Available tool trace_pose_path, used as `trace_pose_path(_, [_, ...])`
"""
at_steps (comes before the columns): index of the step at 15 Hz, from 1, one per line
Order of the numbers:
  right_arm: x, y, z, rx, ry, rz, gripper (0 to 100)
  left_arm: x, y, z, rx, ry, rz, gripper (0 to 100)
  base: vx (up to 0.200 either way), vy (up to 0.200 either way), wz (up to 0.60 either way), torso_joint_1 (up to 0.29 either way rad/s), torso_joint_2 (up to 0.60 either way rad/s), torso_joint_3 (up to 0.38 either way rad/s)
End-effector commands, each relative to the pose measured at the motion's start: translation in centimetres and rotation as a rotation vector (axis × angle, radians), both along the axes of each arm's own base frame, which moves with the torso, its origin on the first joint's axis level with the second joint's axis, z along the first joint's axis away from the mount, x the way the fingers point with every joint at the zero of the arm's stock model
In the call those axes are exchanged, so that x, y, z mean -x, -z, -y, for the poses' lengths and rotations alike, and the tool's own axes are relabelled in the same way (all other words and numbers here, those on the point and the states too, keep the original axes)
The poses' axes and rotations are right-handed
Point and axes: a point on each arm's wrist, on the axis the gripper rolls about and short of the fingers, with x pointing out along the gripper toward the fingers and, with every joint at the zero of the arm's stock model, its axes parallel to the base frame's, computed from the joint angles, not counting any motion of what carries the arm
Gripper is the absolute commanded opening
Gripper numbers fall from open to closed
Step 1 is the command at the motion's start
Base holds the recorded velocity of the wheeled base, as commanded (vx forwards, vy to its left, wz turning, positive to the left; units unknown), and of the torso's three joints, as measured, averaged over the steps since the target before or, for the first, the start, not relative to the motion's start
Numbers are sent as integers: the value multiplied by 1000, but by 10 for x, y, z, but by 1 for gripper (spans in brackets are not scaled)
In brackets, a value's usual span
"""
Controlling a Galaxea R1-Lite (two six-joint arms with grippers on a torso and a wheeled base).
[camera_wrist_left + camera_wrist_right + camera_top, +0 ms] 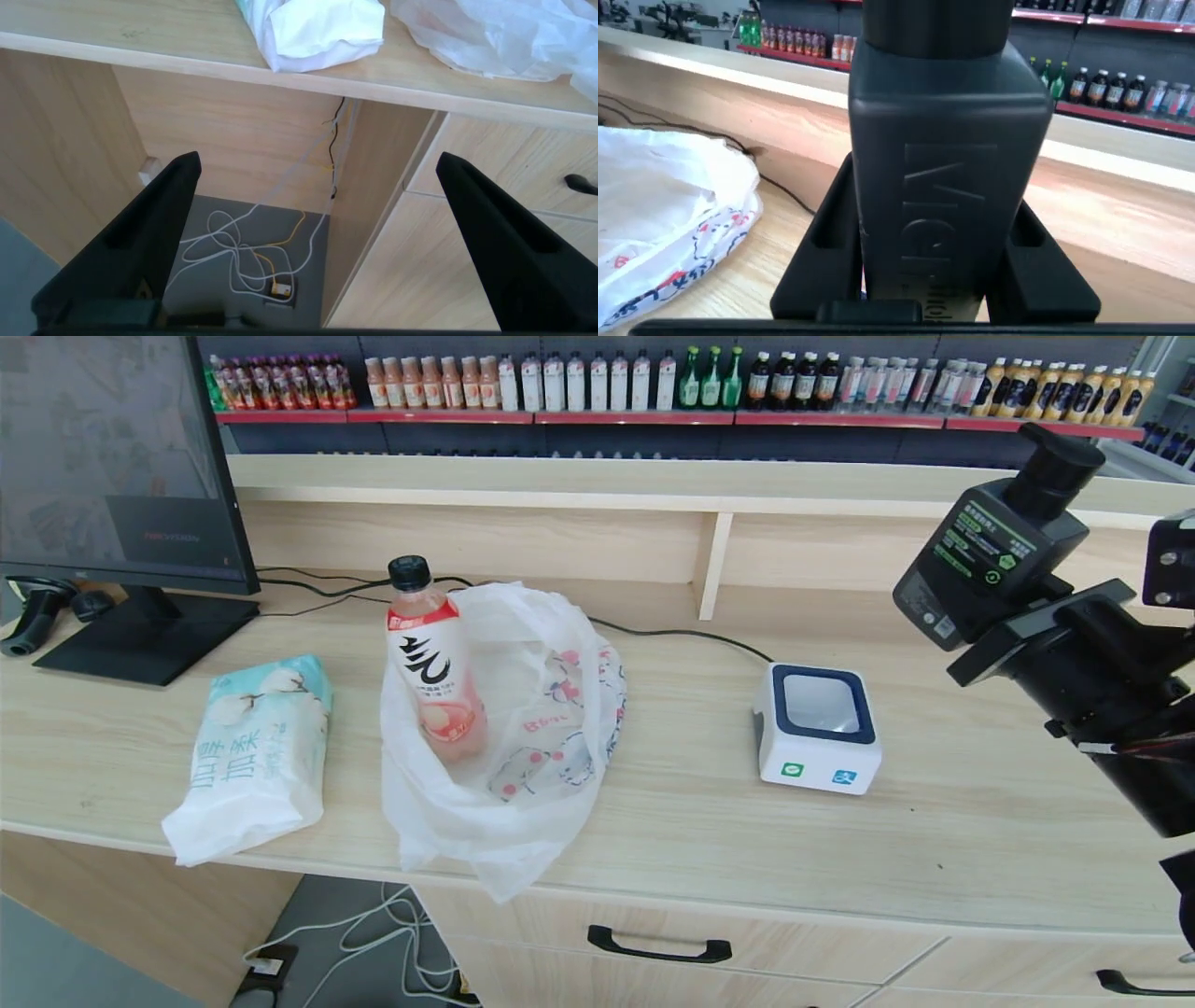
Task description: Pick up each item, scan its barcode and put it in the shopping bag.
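Note:
My right gripper [1022,616] is shut on a black pump bottle [999,546], held in the air to the right of and above the white barcode scanner [817,726]. The right wrist view shows the black pump bottle [938,177] clamped between the fingers [822,252]. A white plastic shopping bag [523,728] stands open on the counter with a pink drink bottle [431,663] upright inside. A pack of tissues [257,751] lies left of the bag. My left gripper [318,233] is open in front of the counter.
A monitor [112,476] stands at the back left with a handheld scanner [33,611] beside it. A cable [672,635] runs behind the bag. The wooden counter [980,821] has drawers below. Drink shelves [653,383] line the back wall.

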Motion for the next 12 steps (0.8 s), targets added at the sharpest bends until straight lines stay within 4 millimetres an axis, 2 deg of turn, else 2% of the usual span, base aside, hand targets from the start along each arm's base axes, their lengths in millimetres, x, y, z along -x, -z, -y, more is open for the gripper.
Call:
trace_pose_path(1, [-1,2,-2,0,-6,-8,0,0,0,0,1,0,1,100,-200,0,0,22,7,2])
trace_pose_path(5, [-3,1,-2,0,-6,-5,0,0,0,0,1,0,1,100,0,0,0,0,0,0])
trace_pose_path(12, [-6,2,-5,-10,-18,-13,0,0,0,0,1,0,1,100,0,200,0,10,5,4])
